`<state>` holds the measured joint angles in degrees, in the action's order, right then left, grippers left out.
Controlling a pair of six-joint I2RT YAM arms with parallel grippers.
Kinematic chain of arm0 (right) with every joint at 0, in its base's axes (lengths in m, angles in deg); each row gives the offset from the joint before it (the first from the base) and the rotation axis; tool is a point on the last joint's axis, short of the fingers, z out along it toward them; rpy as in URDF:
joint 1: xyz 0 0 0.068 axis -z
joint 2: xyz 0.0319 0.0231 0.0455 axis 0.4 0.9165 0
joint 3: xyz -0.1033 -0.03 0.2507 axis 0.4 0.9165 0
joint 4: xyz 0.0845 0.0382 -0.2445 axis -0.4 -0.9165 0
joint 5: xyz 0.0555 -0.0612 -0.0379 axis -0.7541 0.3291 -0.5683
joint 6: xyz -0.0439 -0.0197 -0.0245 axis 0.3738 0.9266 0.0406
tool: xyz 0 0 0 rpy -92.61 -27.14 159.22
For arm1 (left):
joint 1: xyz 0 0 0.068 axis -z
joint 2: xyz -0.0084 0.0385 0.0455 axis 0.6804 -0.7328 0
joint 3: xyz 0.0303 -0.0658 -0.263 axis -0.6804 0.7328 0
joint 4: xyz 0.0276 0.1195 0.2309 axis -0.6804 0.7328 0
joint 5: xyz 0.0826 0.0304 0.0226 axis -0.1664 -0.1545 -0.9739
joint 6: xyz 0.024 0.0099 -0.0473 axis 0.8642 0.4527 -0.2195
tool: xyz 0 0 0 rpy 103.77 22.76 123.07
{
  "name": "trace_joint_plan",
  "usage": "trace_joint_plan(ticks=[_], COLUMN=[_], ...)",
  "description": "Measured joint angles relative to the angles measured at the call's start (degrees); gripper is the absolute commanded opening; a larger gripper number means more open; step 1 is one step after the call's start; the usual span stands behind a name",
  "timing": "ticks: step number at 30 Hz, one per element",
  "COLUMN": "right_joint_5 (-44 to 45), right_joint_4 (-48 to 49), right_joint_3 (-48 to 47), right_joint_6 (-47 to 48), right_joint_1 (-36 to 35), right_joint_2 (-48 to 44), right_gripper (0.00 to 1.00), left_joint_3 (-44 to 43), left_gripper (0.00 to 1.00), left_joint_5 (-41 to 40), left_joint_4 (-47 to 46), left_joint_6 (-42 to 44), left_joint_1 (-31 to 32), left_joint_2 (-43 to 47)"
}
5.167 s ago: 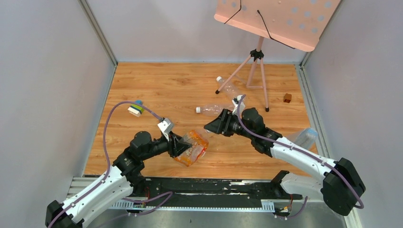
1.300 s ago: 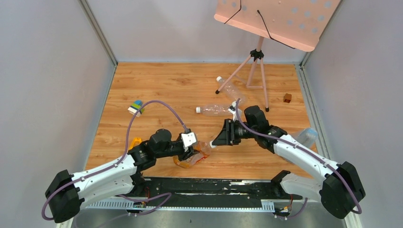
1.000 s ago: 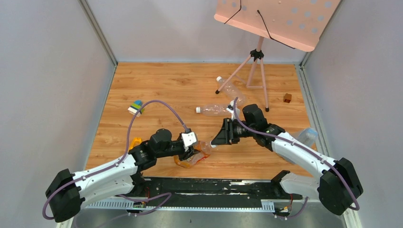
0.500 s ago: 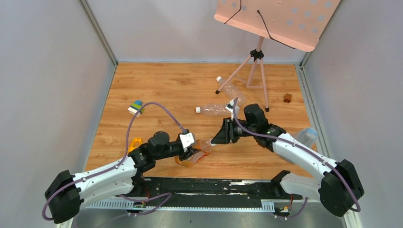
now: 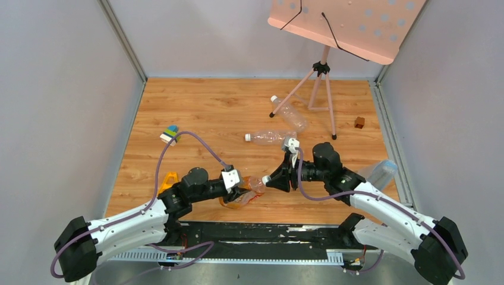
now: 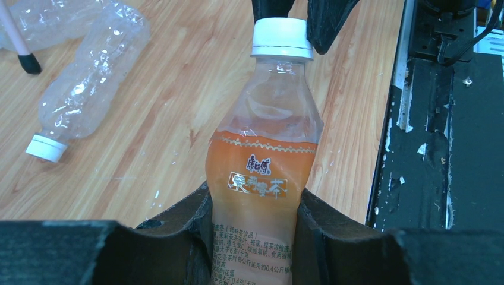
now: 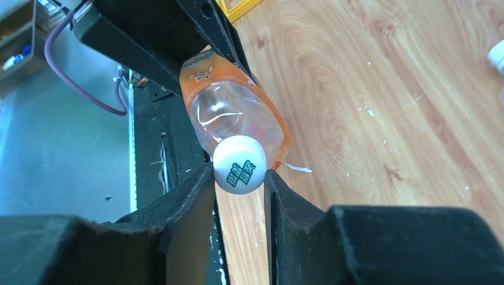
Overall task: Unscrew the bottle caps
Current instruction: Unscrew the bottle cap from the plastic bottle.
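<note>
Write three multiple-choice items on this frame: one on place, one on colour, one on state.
1. Where is the brown cube?
A) far right, past the tripod
B) by the left arm's base
C) inside a bottle

2. What colour is the cap on the orange-label bottle that the left jaws hold?
A) blue
B) white
C) red

3. How do the right jaws stand?
A) wide open over bare wood
B) shut on the cube
C) shut on the cap

Key:
1 A, the top view shows it alone near the right wall.
2 B, both wrist views show it white.
3 C, in the right wrist view the jaws touch both sides of the cap.
</note>
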<state>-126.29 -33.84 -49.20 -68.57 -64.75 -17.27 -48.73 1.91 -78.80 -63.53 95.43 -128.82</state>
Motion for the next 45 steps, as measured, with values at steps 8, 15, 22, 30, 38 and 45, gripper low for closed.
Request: trace_joint_plan(ticks=[8, 15, 22, 30, 38, 45], right_joint_5=[1.8, 8.1, 10.1, 9.7, 8.9, 9.2], right_joint_4=[1.7, -4.2, -7.1, -11.4, -13.1, -14.0], right_joint_3=[2.1, -1.9, -7.1, -9.3, -10.2, -10.6], right_joint_6=[1.6, -11.4, -19.9, -22.3, -22.7, -22.7], right_joint_1=[-0.8, -1.9, -1.9, -1.9, -2.0, -2.0], right_joint_2=[-2.8, -2.0, 3.3, 8.4, 8.1, 8.2], right_gripper=[0.61, 0.60, 0.47, 0.49, 0.00, 0.00], left_joint_3=[0.0, 0.0, 0.0, 0.0, 0.0, 0.0], left_gripper=[0.21, 0.22, 0.22, 0.23, 0.39, 0.60], left_joint_5=[0.7, 0.5, 0.3, 0.0, -0.3, -0.9], left_joint_4=[-0.9, -1.7, -1.7, -1.4, -1.2, -1.0], left_joint_6=[0.0, -0.3, -0.4, -0.4, -0.4, -1.8], left_joint_1=[0.2, 0.2, 0.2, 0.2, 0.2, 0.2], left_joint_2=[-0.2, -0.5, -0.8, -0.8, -0.6, -0.4])
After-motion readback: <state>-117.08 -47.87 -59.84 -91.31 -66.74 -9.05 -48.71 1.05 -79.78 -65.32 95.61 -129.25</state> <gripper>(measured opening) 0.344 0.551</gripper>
